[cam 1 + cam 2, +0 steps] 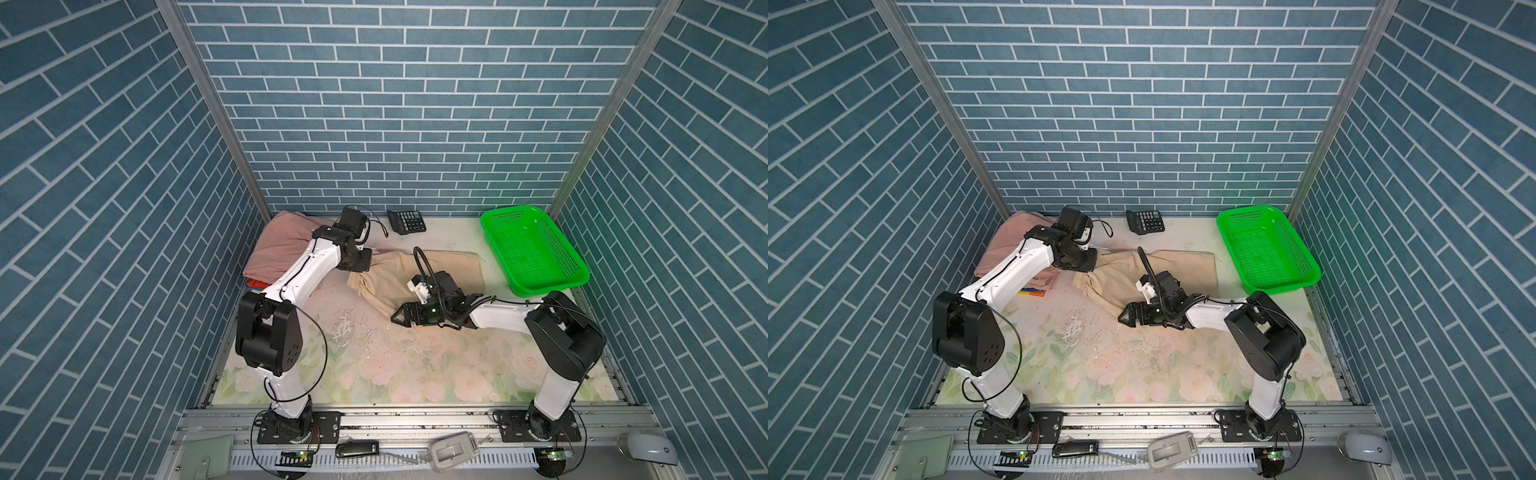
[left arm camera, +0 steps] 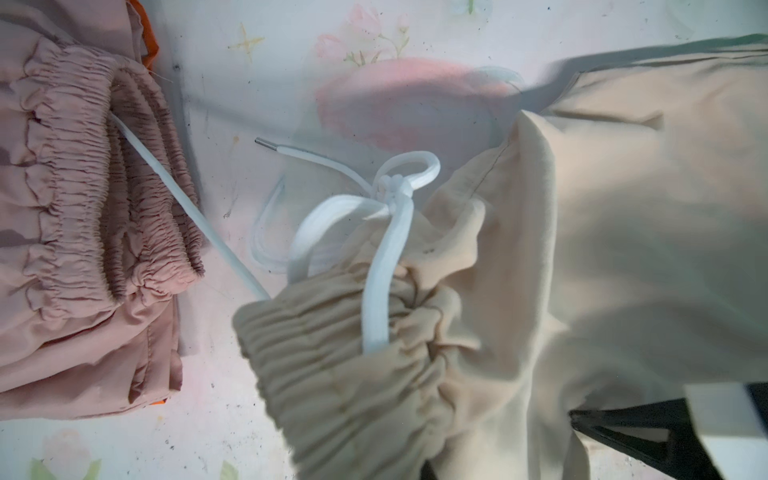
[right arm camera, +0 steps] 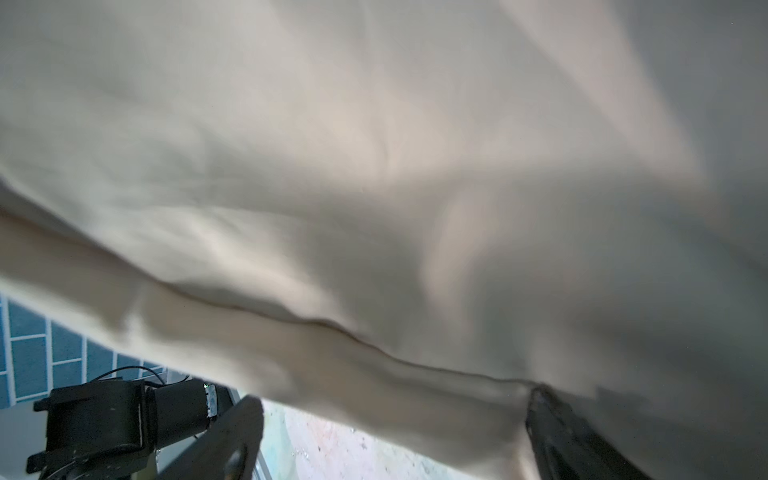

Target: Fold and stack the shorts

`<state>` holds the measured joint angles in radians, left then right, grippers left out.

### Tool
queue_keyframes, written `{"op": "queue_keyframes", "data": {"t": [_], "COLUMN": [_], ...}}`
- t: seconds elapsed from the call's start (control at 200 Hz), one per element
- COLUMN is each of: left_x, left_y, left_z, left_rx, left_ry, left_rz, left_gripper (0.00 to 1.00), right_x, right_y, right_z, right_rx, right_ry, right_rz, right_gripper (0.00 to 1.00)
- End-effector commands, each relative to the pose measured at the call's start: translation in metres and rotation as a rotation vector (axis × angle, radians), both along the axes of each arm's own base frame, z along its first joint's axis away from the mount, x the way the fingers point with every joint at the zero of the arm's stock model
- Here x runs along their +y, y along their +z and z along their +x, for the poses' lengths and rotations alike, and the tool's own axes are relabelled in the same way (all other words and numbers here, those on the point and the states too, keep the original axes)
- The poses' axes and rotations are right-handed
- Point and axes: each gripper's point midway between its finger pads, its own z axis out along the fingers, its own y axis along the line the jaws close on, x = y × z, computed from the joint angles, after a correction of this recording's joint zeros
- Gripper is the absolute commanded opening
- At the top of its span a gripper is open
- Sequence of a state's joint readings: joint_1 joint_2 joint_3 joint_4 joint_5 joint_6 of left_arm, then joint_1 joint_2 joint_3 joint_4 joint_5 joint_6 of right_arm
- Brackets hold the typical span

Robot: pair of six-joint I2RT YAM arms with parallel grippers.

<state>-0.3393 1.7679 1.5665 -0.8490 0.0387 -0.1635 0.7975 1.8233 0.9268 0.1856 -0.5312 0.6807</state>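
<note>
Plain beige soft-cloth shorts point(image 1: 453, 270) held at the gathered waistband
They are laid centrally, long axis left to right; the waistband end is clamped by the left gripper point(image 1: 357, 266), the near edge is met by the wide-open right gripper point(image 1: 398, 318)

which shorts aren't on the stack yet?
The beige shorts, spread loose in the middle. The pink shorts lie folded at the far left atop the rainbow-striped pair.
</note>
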Motion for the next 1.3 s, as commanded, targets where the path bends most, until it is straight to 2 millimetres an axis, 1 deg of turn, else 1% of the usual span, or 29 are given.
{"op": "queue_keyframes", "data": {"t": [0.0,0.06,0.125,0.175,0.205,0.235,0.28,0.335,0.355,0.375,0.445,0.515,0.685,0.705,0.71,0.725,0.8,0.905,1.0,1.065,1.12,1.2,1.275,1.295], "left_x": [0.005,0.005,0.007,0.008,0.009,0.011,0.012,0.013,0.013,0.013,0.012,0.012,0.012,0.011,0.011,0.011,0.01,0.007,0.004,0.007,0.01,0.015,0.022,0.025], "left_y": [0.005,0.006,0.008,0.01,0.011,0.012,0.015,0.018,0.02,0.021,0.025,0.027,0.027,0.027,0.027,0.025,0.023,0.021,0.018,0.011,0.005,0.003,0.009,0.011], "left_z": [-0.006,-0.006,-0.007,-0.007,-0.007,-0.007,-0.006,-0.005,-0.004,-0.004,-0.002,-0.001,0.0,0.001,0.001,0.001,0.001,0.001,-0.001,-0.004,-0.007,-0.01,-0.01,-0.01], "left_rx": [0.002,0.001,-0.001,-0.006,-0.008,-0.01,-0.015,-0.02,-0.023,-0.025,-0.031,-0.034,-0.032,-0.033,-0.032,-0.03,-0.021,-0.003,0.023,0.062,0.093,0.107,0.093,0.088], "left_ry": [-0.015,-0.022,-0.033,-0.044,-0.048,-0.054,-0.062,-0.069,-0.071,-0.073,-0.078,-0.082,-0.094,-0.095,-0.096,-0.097,-0.105,-0.123,-0.159,-0.168,-0.171,-0.17,-0.168,-0.166], "left_rz": [0.032,0.038,0.05,0.061,0.072,0.083,0.097,0.105,0.107,0.108,0.108,0.112,0.117,0.116,0.116,0.117,0.115,0.111,0.108,0.134,0.159,0.187,0.22,0.236], "left_gripper": [0.08,0.08,0.07,0.07,0.07,0.07,0.07,0.07,0.07,0.07,0.07,0.07,0.07,0.07,0.07,0.07,0.07,0.07,0.07,0.07,0.07,0.06,0.05,0.05], "right_x": [0.018,0.017,0.008,0.0,-0.008,-0.019,-0.029,-0.038,-0.038,-0.038,-0.029,-0.016,0.014,0.017,0.018,0.021,0.031,0.037,0.039,0.042,0.045,0.045,0.034,0.029], "right_y": [-0.001,0.006,0.024,0.044,0.053,0.06,0.071,0.073,0.075,0.073,0.07,0.065,0.045,0.048,0.041,0.033,0.023,0.009,0.003,0.003,0.009,0.028,0.047,0.053], "right_z": [-0.005,-0.003,0.011,0.031,0.044,0.061,0.085,0.111,0.119,0.127,0.148,0.164,0.191,0.193,0.194,0.194,0.203,0.218,0.233,0.24,0.243,0.245,0.245,0.244], "right_rx": [0.055,0.048,-0.007,-0.054,-0.068,-0.077,-0.091,-0.078,-0.077,-0.067,-0.05,-0.04,0.009,0.007,0.017,0.029,0.034,0.042,0.033,0.042,0.039,0.015,-0.004,-0.009], "right_ry": [0.002,0.005,-0.016,-0.044,-0.067,-0.101,-0.144,-0.187,-0.197,-0.203,-0.224,-0.242,-0.282,-0.284,-0.285,-0.285,-0.287,-0.297,-0.305,-0.3,-0.293,-0.283,-0.281,-0.286], "right_rz": [0.037,0.038,0.02,0.005,-0.016,-0.031,-0.033,-0.031,-0.02,-0.011,0.028,0.047,0.103,0.114,0.107,0.103,0.11,0.087,0.066,0.071,0.082,0.096,0.101,0.103], "right_gripper": [0.99,0.99,0.99,0.99,0.99,0.99,0.99,0.99,0.99,0.99,0.99,0.99,0.99,0.99,0.99,0.99,0.99,0.99,0.99,0.99,0.99,0.99,0.99,0.99]}}
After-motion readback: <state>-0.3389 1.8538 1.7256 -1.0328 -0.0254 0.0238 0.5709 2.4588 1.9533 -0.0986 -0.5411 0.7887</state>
